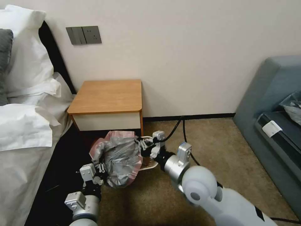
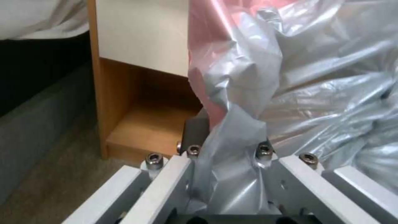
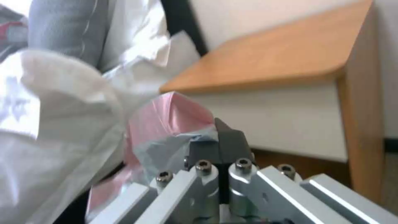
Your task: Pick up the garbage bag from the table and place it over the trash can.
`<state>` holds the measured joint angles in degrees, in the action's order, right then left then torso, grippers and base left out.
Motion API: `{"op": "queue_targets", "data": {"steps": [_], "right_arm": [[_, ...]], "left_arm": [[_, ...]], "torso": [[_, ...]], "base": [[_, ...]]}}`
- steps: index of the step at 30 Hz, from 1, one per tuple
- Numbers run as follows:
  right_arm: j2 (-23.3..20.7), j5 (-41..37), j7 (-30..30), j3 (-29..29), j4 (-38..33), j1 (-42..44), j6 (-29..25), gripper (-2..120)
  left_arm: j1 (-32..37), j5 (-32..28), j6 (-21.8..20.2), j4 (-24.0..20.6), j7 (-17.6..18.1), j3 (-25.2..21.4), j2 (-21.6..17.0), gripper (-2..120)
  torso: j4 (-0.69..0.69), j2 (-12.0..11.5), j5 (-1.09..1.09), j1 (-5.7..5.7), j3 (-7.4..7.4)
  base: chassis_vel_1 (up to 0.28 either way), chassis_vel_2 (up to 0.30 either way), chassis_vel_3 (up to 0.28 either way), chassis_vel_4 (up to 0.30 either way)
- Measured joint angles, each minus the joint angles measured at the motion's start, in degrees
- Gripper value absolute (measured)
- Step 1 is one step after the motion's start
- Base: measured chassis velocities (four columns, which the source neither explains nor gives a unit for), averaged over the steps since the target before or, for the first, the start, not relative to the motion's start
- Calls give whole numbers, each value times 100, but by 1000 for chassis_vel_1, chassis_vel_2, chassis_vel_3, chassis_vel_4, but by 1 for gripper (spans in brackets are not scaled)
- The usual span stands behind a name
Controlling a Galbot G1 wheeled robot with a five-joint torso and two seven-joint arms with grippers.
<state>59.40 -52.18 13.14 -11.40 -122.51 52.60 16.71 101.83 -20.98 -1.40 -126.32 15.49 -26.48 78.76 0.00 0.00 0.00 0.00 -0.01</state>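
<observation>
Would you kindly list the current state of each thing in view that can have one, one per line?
garbage bag: off the table, held spread between both grippers above the trash can.
trash can: upright on the carpet, mostly hidden by the bag.
table: top bare, drawer closed.
left gripper: jaws shut on the bag's near edge.
right gripper: jaws shut on the bag's pink rim.

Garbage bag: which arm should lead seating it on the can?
Probably right: the right gripper pinches the garbage bag beside the exposed trash can rim. The left gripper grips the opposite side.
</observation>
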Motion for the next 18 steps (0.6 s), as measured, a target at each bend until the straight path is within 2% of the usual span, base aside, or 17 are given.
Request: {"op": "queue_targets", "data": {"steps": [9,12,18], "right_arm": [[-75,-332,224,109,237,-718,351,0],[-194,-409,343,95,391,-1038,749,0],[-430,-583,398,121,500,-1306,1200,0]], "left_arm": [[66,66,166,-37,-405,-3,3,7],[76,26,292,-56,-607,-29,45,7],[81,-80,396,-94,-715,-72,105,7]], "torso": [[0,0,0,0,1],[0,0,0,0,1],[0,0,0,0,1]], "base": [[0,0,0,0],[0,0,0,0],[0,0,0,0]]}}
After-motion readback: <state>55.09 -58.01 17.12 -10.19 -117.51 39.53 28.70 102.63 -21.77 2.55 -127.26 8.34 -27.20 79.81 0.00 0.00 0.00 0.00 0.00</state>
